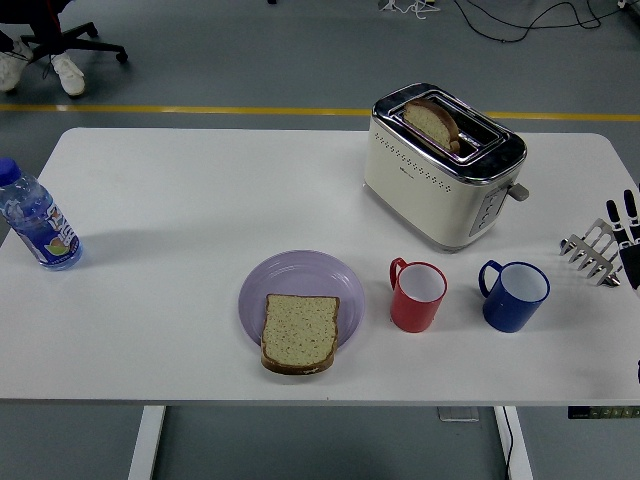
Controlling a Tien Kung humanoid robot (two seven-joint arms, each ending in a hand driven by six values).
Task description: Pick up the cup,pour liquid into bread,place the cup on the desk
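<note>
A red cup (419,296) stands upright near the table's front, right of a purple plate (300,281). A blue cup (514,295) stands upright to the right of the red one. A slice of bread (299,332) lies on the plate's front edge. My right hand (626,225) shows only at the picture's right edge, its black fingers straight and spread, holding nothing, well right of the blue cup. My left arm is out of view.
A cream toaster (443,166) with a slice of bread (433,122) in its slot stands behind the cups. A metal toast rack (595,250) sits at the right, just by my hand. A water bottle (37,224) stands at the left edge.
</note>
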